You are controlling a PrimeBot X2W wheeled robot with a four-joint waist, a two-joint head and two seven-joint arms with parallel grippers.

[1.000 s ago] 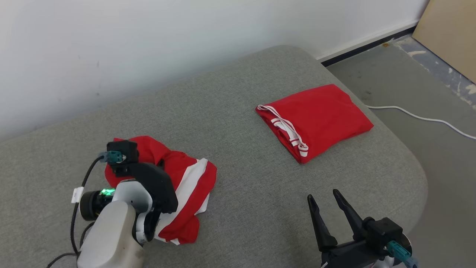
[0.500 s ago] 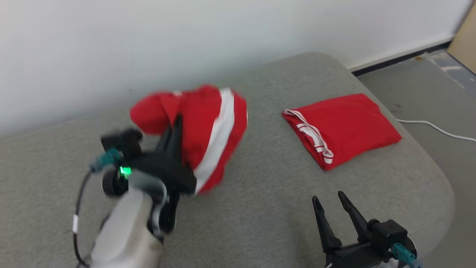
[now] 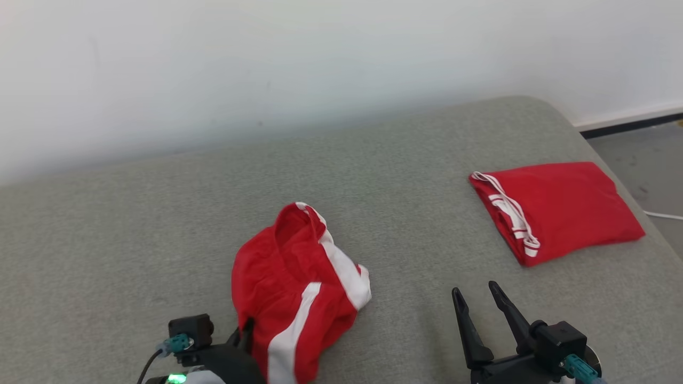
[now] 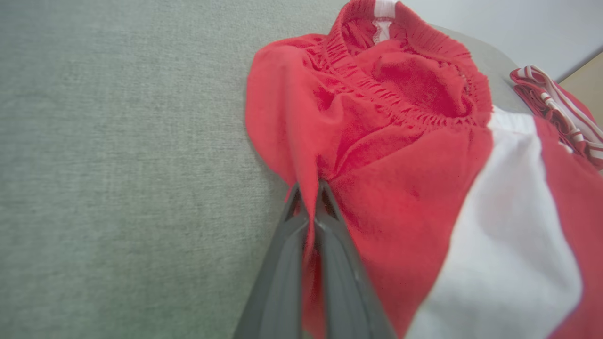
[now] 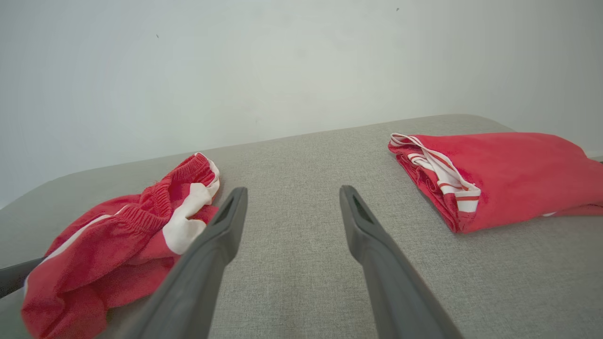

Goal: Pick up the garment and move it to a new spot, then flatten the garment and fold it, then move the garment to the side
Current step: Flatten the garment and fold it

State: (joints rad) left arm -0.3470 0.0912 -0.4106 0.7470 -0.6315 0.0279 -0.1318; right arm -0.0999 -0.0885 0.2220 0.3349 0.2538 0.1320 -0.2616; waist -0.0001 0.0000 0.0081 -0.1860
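Note:
The garment (image 3: 299, 288), red shorts with white side stripes and an elastic waistband, lies crumpled on the grey cushion (image 3: 160, 213) near its front. My left gripper (image 3: 249, 328) is at the garment's lower left edge. In the left wrist view the garment (image 4: 400, 188) fills the right half, and the left gripper (image 4: 308, 193) is shut on a thin fold of its red fabric. My right gripper (image 3: 477, 301) stands open over bare cushion to the right, holding nothing. In the right wrist view the right gripper (image 5: 292, 193) points between the garment (image 5: 118, 235) and a folded one.
A second red garment (image 3: 560, 208), neatly folded with white trim, lies at the cushion's right end; it is the folded garment (image 5: 494, 169) of the right wrist view. A white wall runs behind. Floor and a white cable (image 3: 664, 215) lie beyond the right edge.
The left gripper closed on the garment, lifted it and swung it, and it now rests crumpled nearer the front. The head view has turned left. The right gripper stayed open.

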